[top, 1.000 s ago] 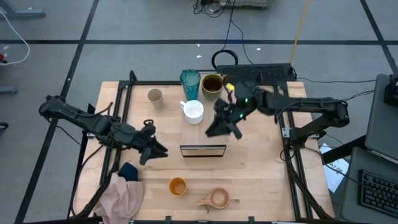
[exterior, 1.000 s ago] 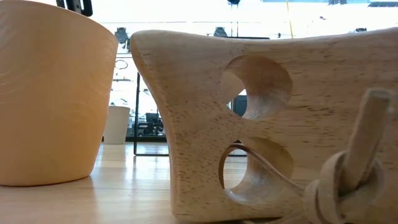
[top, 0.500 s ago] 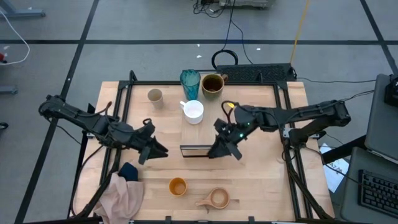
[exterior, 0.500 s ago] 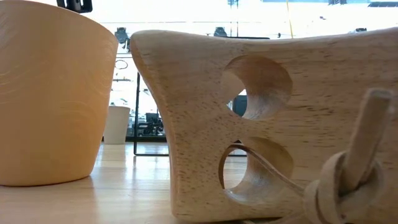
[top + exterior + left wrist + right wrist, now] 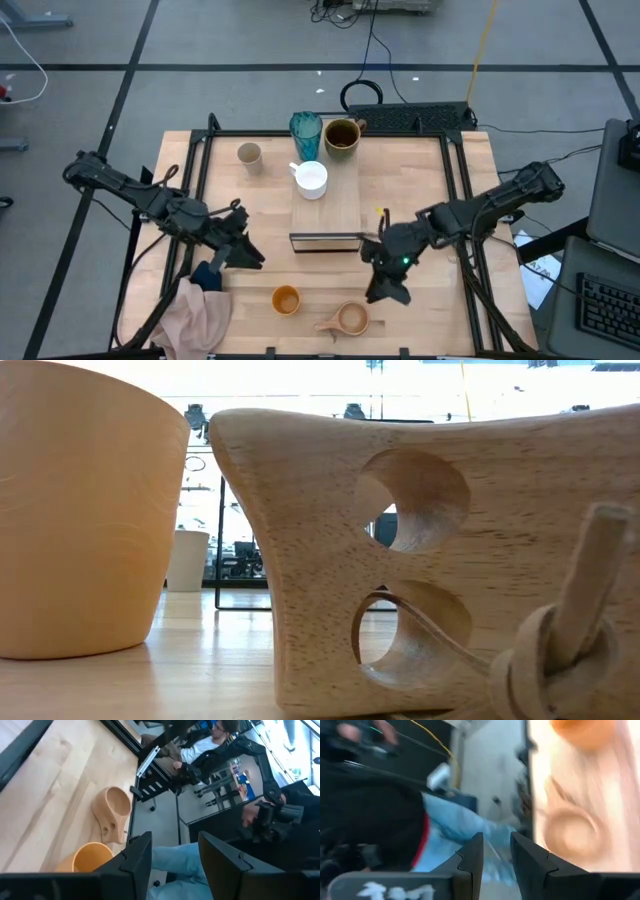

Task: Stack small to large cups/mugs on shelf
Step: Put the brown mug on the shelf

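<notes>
Wooden handled cup (image 5: 345, 319) at 6 o'clock; right claw (image 5: 388, 292) beside it, fingers slightly apart, empty. We'd say it may clip the rim, tipping it. Left claw (image 5: 243, 252) waits at 9, open.

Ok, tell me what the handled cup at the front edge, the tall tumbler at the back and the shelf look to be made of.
Handled cup: unfinished light wood, apparently; grain and pores show up close, with a cord knotted through its handle holes. Tall tumbler: translucent teal, probably plastic or glass; the look leaves that open. Shelf: pale wood planks with a matte top, lengthwise grain faintly visible.
</notes>
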Motion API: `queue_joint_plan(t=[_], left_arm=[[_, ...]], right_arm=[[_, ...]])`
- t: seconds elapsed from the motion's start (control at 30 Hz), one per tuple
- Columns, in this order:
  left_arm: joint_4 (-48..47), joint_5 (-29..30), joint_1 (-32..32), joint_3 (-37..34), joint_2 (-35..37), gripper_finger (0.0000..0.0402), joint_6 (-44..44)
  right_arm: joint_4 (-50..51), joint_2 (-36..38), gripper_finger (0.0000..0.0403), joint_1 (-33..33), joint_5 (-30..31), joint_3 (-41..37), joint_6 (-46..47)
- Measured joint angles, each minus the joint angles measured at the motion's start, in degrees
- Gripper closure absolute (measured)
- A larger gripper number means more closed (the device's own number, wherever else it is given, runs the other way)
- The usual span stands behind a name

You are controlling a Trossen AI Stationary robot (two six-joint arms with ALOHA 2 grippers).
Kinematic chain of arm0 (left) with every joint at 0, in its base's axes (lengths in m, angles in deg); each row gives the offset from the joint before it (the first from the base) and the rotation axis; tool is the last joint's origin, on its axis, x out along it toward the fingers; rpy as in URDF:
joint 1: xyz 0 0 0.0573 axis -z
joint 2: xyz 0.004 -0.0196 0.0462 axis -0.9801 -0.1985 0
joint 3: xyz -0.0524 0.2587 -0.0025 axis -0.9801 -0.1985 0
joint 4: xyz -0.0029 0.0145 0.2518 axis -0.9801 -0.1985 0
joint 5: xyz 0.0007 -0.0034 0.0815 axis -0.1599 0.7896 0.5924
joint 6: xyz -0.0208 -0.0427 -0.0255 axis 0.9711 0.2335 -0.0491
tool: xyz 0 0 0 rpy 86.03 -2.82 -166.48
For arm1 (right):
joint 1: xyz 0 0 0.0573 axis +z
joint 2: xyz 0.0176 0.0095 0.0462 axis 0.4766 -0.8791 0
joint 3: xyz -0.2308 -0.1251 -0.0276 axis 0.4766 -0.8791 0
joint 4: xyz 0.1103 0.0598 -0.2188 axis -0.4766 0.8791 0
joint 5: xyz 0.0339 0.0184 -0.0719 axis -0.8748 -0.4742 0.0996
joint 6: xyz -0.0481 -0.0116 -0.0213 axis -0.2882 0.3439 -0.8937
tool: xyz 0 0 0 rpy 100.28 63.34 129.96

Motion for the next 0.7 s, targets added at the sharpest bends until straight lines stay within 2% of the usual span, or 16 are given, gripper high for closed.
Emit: queue_joint_plan(t=[0.2,0.4,0.7], left_arm=[[0.0,3.14,0.63,0.0,0.0,0.0243,-0.04],[0.05,4.62,0.63,0.0,-0.02,0.0243,0.78],[0.04,4.8,0.63,0.0,-0.02,0.0243,0.14]], right_arm=[[7.74,-1.28,0.0314,3.9,0.99,0.0,1.63],[13.93,-5.06,0.0314,5.75,5.29,0.0,3.1],[17.77,-10.66,0.0314,2.8,9.62,0.0,-2.9]])
